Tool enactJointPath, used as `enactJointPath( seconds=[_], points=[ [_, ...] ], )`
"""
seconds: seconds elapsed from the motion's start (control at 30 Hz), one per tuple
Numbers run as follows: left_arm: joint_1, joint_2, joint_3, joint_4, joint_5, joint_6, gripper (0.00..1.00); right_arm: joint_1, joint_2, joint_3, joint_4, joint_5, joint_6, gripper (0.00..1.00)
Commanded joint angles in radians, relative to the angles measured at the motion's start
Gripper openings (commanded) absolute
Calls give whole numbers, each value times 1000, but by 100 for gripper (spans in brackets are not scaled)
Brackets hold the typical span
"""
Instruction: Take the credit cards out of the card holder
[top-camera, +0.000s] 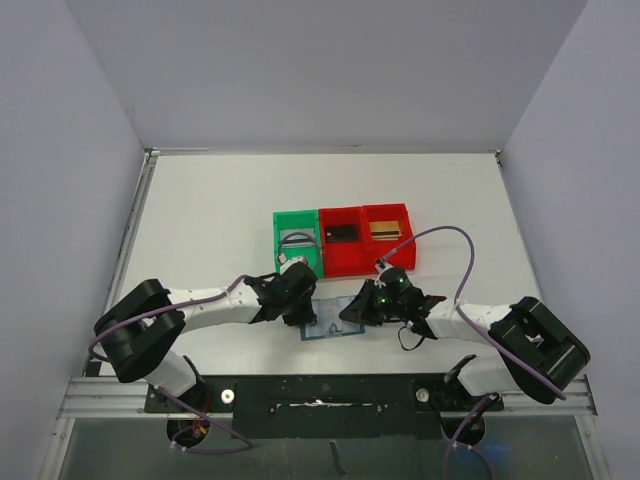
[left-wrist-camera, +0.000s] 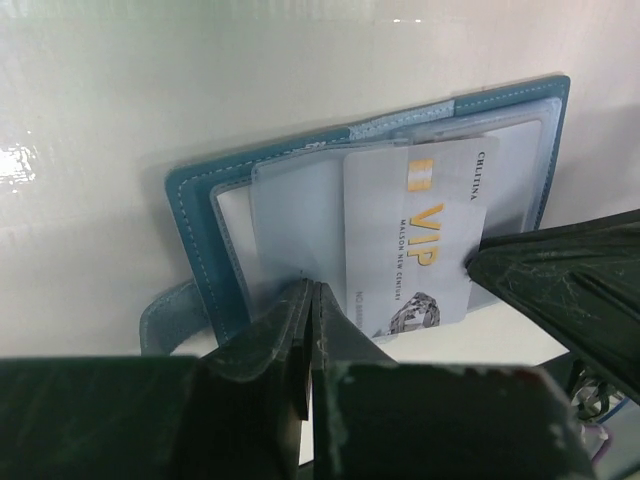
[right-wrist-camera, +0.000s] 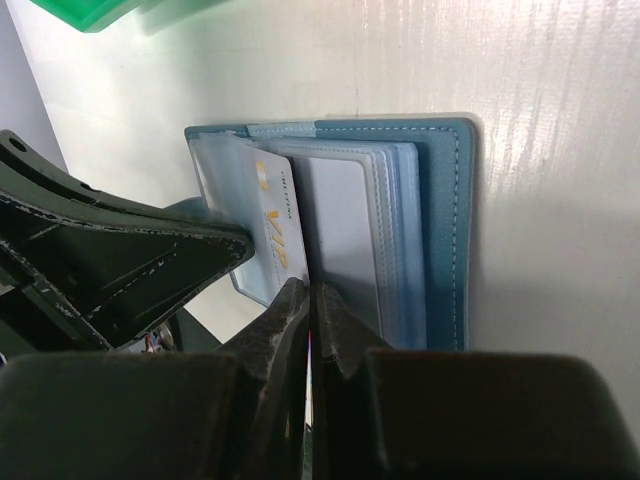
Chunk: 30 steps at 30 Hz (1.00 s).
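The blue card holder (top-camera: 330, 326) lies open on the white table between my two grippers. In the left wrist view the card holder (left-wrist-camera: 195, 215) shows clear sleeves, and a white credit card (left-wrist-camera: 415, 235) marked VIP sits partly out of them. My left gripper (left-wrist-camera: 312, 292) is shut, its tips pinched at the lower edge of a clear sleeve just left of that card. My right gripper (right-wrist-camera: 310, 292) is shut on the edge of the credit card (right-wrist-camera: 280, 225). Each gripper's tip reaches the card from its own side.
Behind the card holder stand a green bin (top-camera: 297, 243) and two red bins (top-camera: 343, 240) (top-camera: 388, 232) in a row; one red bin holds a dark card, the other a golden one. White walls enclose the table on three sides.
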<state>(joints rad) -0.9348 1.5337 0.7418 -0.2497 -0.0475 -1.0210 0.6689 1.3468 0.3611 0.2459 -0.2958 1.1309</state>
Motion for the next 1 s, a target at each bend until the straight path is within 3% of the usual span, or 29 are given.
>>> enactJointPath(
  seconds=[0.0, 0.27, 0.47, 0.77, 0.97],
  points=[
    [-2, 52, -45, -47, -87, -15, 0, 5, -4, 40, 44, -19, -23, 0],
    [-5, 85, -81, -43, -99, -27, 0, 4, 43, 49, 120, -69, -18, 16],
    [-6, 87, -81, -45, -100, -24, 0, 5, 79, 60, 172, -85, -12, 22],
    [-7, 81, -80, -53, -102, -22, 0, 6, 122, 68, 200, -92, -11, 20],
    [-7, 72, -81, -54, -102, -29, 0, 9, 104, 55, 186, -74, -10, 3]
  ],
)
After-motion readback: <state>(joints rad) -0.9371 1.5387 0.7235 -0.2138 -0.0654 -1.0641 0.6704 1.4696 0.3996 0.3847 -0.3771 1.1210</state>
